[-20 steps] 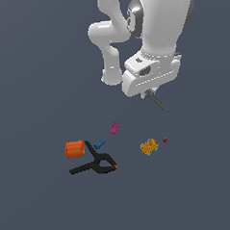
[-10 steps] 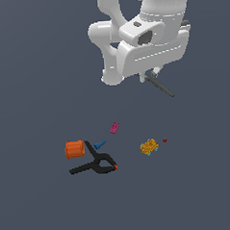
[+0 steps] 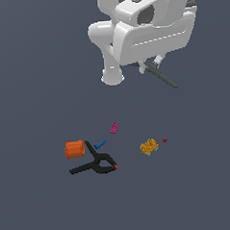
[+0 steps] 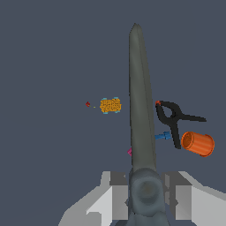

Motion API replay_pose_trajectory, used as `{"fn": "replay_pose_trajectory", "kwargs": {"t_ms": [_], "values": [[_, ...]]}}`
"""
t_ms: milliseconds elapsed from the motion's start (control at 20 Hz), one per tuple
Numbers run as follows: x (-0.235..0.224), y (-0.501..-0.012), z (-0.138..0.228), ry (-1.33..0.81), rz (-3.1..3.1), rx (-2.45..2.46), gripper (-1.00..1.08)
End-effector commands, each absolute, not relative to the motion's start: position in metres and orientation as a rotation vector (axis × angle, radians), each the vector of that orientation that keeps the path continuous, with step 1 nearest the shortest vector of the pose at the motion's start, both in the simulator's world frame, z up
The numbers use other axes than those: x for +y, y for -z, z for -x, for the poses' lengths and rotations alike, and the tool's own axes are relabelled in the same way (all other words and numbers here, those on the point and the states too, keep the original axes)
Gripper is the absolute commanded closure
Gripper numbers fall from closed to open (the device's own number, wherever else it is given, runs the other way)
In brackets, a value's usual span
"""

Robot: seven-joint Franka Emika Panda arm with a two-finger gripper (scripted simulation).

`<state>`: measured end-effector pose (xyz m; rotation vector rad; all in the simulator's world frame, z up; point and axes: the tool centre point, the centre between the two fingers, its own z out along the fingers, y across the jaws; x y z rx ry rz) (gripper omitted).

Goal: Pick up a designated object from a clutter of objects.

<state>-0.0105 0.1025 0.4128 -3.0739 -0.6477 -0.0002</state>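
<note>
My gripper (image 3: 150, 66) is shut on the scissors (image 3: 164, 77) and holds them high above the grey floor. Their long dark grey blades stick out toward the exterior view's right. In the wrist view the blades (image 4: 141, 106) run straight out from between my fingers (image 4: 115, 194); the handles are hidden in the gripper (image 4: 145, 192). The clutter lies far below: an orange cylinder (image 3: 74, 149), a black clamp (image 3: 95, 162), a blue piece (image 3: 100, 145), a pink block (image 3: 115, 128), a yellow-orange block (image 3: 149, 146) and a tiny red bit (image 3: 164, 140).
The wrist view shows the clamp (image 4: 174, 115), the orange cylinder (image 4: 197, 143), the blue piece (image 4: 163, 136), the yellow-orange block (image 4: 110, 105) and the red bit (image 4: 88, 104) far below the blades. The arm's white body (image 3: 145, 23) fills the exterior view's upper right.
The gripper has risen further with the scissors in it, away from the floor and closer to the exterior camera. The clutter has not moved.
</note>
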Motion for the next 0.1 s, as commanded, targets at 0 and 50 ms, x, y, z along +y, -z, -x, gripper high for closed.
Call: {"fn": "replay_pose_trajectory", "kwargs": {"t_ms": [0, 50], "values": [[0.1021, -0.4160, 0.0096, 0.000, 3.074, -0.648, 1.08], [0.1021, -0.4162, 0.0095, 0.000, 3.074, -0.648, 1.08]]}}
